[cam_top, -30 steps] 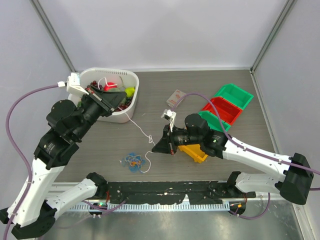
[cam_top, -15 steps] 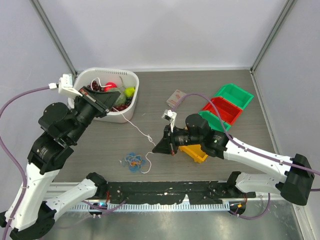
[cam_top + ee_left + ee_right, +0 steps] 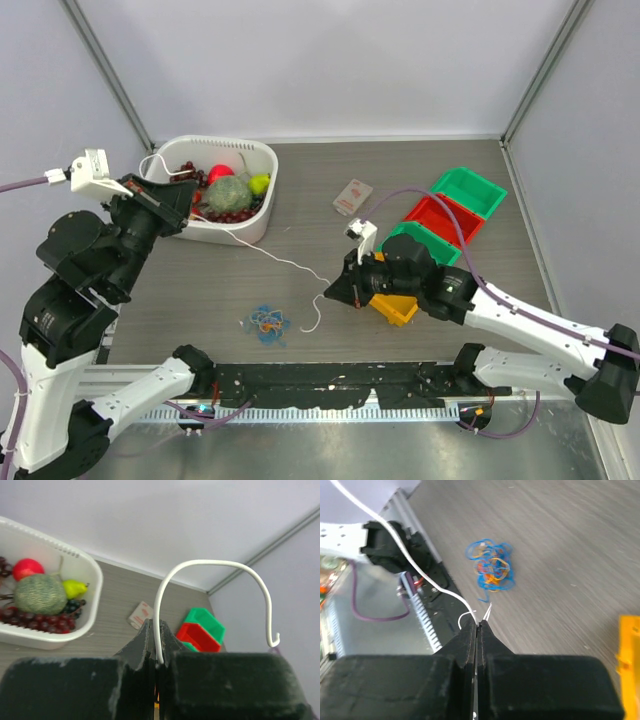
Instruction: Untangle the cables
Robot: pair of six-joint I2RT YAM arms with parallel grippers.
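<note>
Separating white cable (image 3: pixel 285 262): left gripper (image 3: pixel 156 630) and right gripper (image 3: pixel 477 627) clamp it; seemingly clear of blue-orange tangle (image 3: pixel 491 570); next, set aside.

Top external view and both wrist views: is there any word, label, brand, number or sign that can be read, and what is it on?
No text is legible in any view.
Print on the small flat packet: reddish marks, too small and blurred to read.
On the white basket and the plastic bins: no lettering visible.
</note>
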